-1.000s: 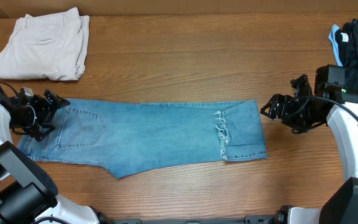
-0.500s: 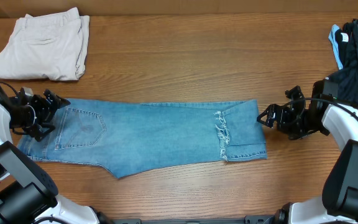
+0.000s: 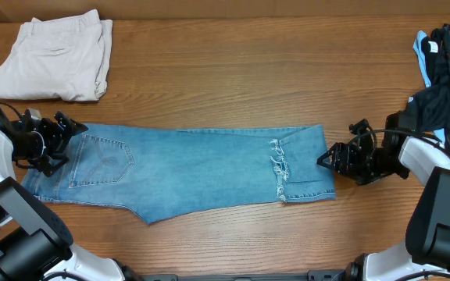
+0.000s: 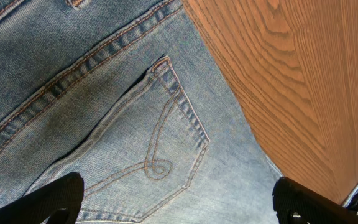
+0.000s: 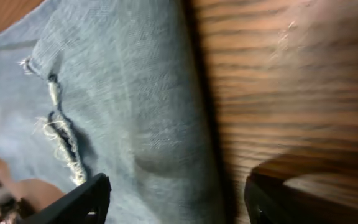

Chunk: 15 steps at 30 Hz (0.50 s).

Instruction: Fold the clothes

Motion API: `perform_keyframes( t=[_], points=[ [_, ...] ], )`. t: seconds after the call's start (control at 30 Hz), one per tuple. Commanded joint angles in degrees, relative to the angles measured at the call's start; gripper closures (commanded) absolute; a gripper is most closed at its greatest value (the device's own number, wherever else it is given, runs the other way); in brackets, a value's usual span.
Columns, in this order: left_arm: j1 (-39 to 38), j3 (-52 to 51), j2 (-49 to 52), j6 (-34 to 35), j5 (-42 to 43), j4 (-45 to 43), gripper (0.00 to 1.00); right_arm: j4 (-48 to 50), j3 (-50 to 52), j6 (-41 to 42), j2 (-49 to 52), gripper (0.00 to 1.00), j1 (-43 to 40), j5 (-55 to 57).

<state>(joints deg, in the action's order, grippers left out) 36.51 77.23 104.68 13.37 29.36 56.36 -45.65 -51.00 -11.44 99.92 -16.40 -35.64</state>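
The light blue jeans (image 3: 194, 168) lie flat across the middle of the table, folded in half lengthwise, waist and back pocket at the left, frayed cuffs at the right. My left gripper (image 3: 67, 139) is open over the waist end; the left wrist view shows the stitched back pocket (image 4: 148, 146) between its fingers (image 4: 176, 208). My right gripper (image 3: 328, 158) is open at the jeans' right edge; the right wrist view shows the frayed cuff (image 5: 61, 134) and the folded edge (image 5: 191, 137) between its fingers (image 5: 176, 199).
Folded cream-beige trousers (image 3: 53, 56) lie at the back left. A black garment with white lettering and light blue trim (image 3: 448, 58) is heaped at the back right, beside my right arm. Bare wood table (image 3: 248, 78) surrounds the jeans.
My right gripper has moved left and a little toward the front, from off the jeans to their right edge. My left gripper and the jeans have stayed still.
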Motion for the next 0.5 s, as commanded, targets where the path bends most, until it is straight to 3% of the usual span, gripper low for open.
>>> perform_keyframes(
  t=[0.0,0.07,0.2,0.4,0.47],
  points=[
    [0.15,-0.26,-0.55,-0.46,0.07,-0.11,0.00,0.33,1.49,-0.57,1.31,0.32,0.61,-2.36],
    [0.15,-0.26,-0.55,-0.48,0.07,-0.04,0.00,0.37,1.66,0.00,1.49,0.43,1.66,-3.74],
    [0.15,-0.26,-0.55,-0.48,0.07,-0.04,0.00,0.15,1.95,1.51,1.49,0.51,4.42,-3.63],
    [0.15,-0.26,-0.55,-0.50,0.04,0.00,0.00,1.51,1.33,7.08,1.46,0.94,5.51,-3.23],
    [0.15,-0.26,-0.55,-0.50,0.04,0.07,0.00,0.87,0.07,7.26,1.42,0.96,4.42,-3.02]
  ],
)
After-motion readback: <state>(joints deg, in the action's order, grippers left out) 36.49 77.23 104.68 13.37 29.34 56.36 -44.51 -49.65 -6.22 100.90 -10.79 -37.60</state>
